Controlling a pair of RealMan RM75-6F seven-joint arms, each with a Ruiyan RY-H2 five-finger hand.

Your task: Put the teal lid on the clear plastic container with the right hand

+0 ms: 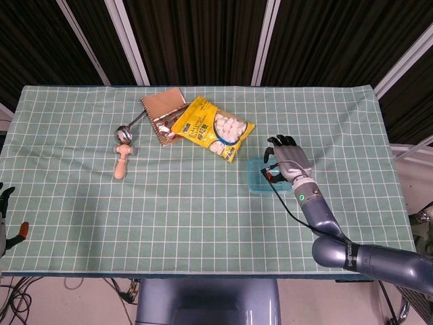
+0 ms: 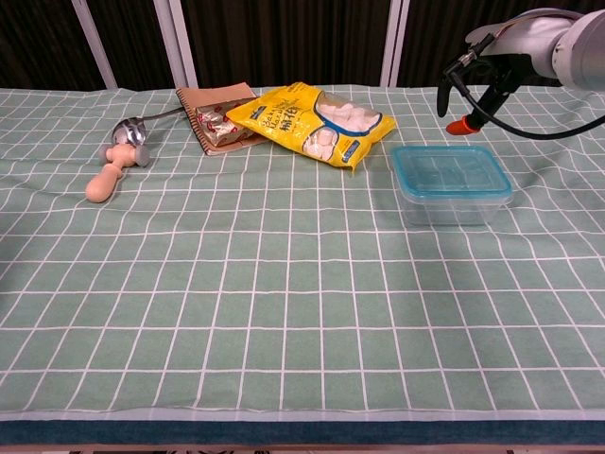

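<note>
The lid (image 2: pixel 452 173) already sat on the container (image 2: pixel 454 201), which stood at about four o'clock from the yellow snack bag (image 1: pixel 212 128), well toward the right of the table (image 1: pixel 203 223). The right hand (image 2: pixel 484 68) hung above it, fingers spread and grasping nothing, clear of the lid. To finish well, it would probably need to press each corner down evenly, since whether the rim had snapped shut could not be told. The container appeared empty through its clear wall. The left hand (image 1: pixel 5 220) showed only at the table's left edge, its grasp impossible to judge
</note>
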